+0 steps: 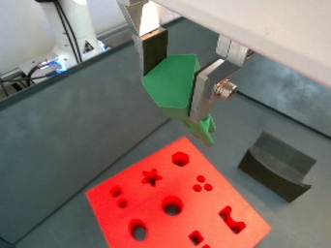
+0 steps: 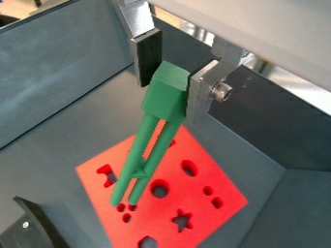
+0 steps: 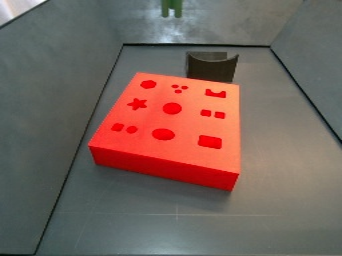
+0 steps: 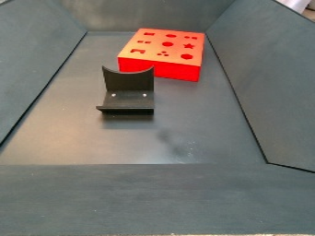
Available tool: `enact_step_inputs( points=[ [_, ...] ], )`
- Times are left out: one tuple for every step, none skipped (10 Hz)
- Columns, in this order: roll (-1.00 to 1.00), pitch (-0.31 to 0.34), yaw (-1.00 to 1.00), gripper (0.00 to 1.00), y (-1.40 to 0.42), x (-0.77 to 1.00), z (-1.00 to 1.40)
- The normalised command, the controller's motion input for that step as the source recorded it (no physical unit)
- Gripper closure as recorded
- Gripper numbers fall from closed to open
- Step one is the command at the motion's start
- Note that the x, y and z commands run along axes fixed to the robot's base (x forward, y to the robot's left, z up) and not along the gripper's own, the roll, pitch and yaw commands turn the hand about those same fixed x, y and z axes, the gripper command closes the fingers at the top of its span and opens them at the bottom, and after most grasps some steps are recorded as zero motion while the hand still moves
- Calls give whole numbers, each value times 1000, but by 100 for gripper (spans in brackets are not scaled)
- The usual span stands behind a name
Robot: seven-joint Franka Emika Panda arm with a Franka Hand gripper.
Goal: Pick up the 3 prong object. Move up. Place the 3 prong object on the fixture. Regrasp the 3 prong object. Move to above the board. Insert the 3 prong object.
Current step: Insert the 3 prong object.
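High over the board (image 2: 162, 179), my jaws pinch the 3 prong object (image 2: 153, 131) by its broad green head, prongs hanging down (light, stiff plastic, I judge; thin prongs look breakable). Fixture (image 3: 211, 64) stands empty.

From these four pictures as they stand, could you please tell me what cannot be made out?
- The gripper: outside both side views; only the tip of the 3 prong object shows at the top edge of a side view.
- Prong tips: in a wrist view the broad head covers them.
- The fixture: cut by the frame edge in the other wrist view.
- The board: cut by the frame edge in both wrist views.
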Motion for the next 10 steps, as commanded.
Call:
enact_step_inputs(
  points=[
    [-500,34,66,100,366,237,6],
    [-500,0,51,100,317,240,86],
    [-500,0,43,100,311,266,86],
    [-500,0,37,100,297,289,83],
    [-500,0,34,100,291,303,74],
    [-500,0,34,100,289,306,74],
    [-500,0,37,100,289,309,71],
    [-500,0,40,100,286,309,69],
    [-500,0,40,100,286,306,69],
    [-500,0,40,100,283,306,71]
  ],
)
